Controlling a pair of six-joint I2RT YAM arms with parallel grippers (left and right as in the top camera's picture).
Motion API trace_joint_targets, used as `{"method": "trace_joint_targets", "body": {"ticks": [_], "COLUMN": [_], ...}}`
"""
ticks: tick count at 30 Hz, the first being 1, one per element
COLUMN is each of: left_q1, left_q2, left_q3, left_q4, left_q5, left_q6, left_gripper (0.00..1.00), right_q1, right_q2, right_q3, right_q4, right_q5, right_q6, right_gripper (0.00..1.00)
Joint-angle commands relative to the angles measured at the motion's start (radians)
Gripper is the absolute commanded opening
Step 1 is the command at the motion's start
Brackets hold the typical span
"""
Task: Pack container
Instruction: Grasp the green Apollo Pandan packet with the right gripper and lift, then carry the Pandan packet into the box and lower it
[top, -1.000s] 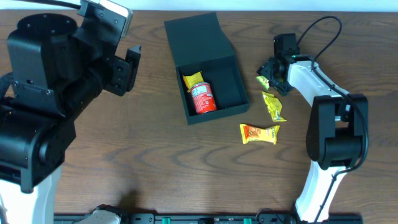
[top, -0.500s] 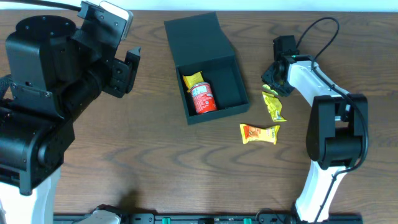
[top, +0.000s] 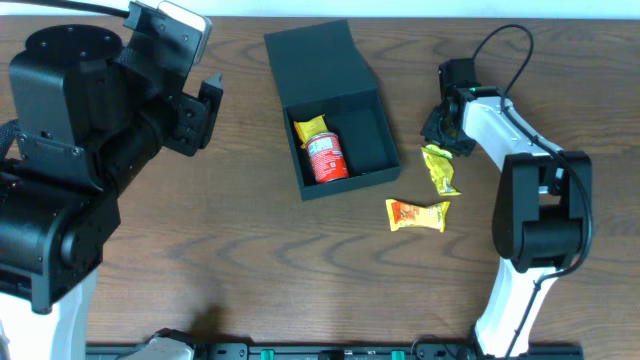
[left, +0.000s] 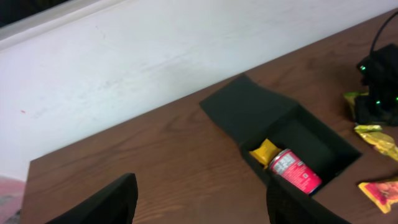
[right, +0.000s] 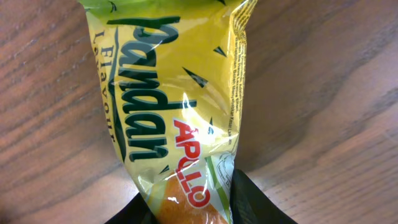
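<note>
The dark teal container (top: 375, 128) stands open at the table's middle back, its flap lid (top: 312, 58) folded away. Inside lie a red can (top: 326, 157) and a yellow packet (top: 310, 127). My right gripper (top: 440, 124) is to the right of the container. In the right wrist view it (right: 186, 208) is shut on a yellow-green pandan snack packet (right: 168, 106) just over the wood. My left gripper (left: 199, 205) is open and empty, raised at the left. It looks across at the container (left: 249, 109).
A second yellow-green packet (top: 440, 168) lies just in front of my right gripper. An orange packet (top: 418, 214) lies nearer the front, right of the container's front corner. The left arm's bulk (top: 80, 150) fills the left side.
My right gripper has stayed almost in place with the packet, which now hides under it in the overhead view. The left arm has not moved.
</note>
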Motion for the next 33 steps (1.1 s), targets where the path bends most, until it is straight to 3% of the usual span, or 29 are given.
{"method": "trace_joint_targets", "body": {"ticks": [1, 16, 33], "left_q1": [-0.002, 0.012, 0.118], "left_q2": [-0.01, 0.08, 0.225], "left_q3": [0.005, 0.004, 0.004], "left_q4": [-0.002, -0.021, -0.024], "left_q5": [-0.059, -0.124, -0.121], "left_q6": [0.01, 0.009, -0.018], "left_gripper": [0.68, 0.68, 0.71], "right_q1": [0.007, 0.032, 0.273], "right_q2": [0.024, 0.023, -0.007], "right_q3": [0.054, 0.379, 0.55], "right_q4": [-0.029, -0.307, -0.51], "right_q5": [0.014, -0.031, -0.053], "right_q6": [-0.106, -0.399, -0.454], "right_gripper": [0.31, 0.27, 0.27]}}
